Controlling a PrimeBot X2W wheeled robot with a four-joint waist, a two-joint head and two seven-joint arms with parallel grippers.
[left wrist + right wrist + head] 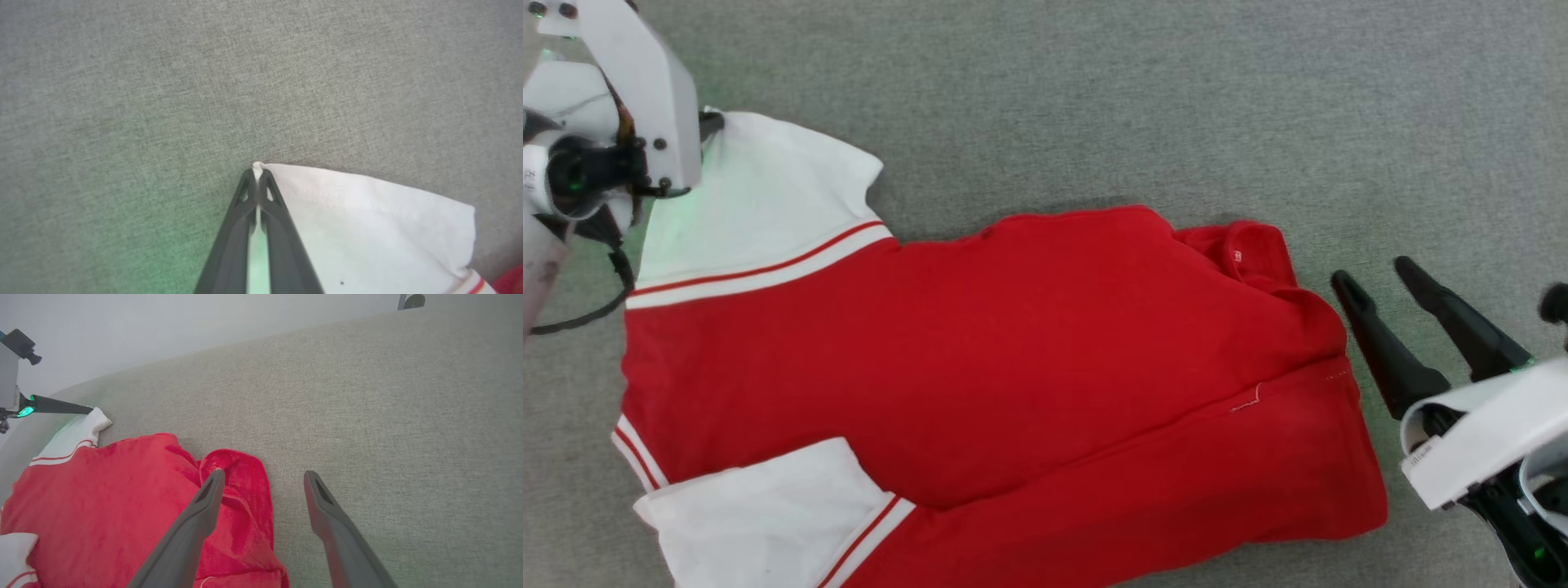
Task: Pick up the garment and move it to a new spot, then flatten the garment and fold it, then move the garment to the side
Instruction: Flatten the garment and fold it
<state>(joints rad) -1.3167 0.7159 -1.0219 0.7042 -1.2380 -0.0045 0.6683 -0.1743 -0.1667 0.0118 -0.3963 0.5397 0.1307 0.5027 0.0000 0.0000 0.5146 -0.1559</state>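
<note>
as left end effector (257, 172) pinches its sleeve corner (269, 169), garment (980, 351) flat

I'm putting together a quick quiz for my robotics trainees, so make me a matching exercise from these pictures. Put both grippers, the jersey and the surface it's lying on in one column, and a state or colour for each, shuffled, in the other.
Column one:
1. left gripper
2. right gripper
3. garment
4. surface

Column two:
A. grey woven fabric
B. open, beside the garment's red edge
C. shut on the corner of a white sleeve
D. red with white sleeves, lying spread out

Pairs: 1-C, 2-B, 3-D, 4-A
</note>
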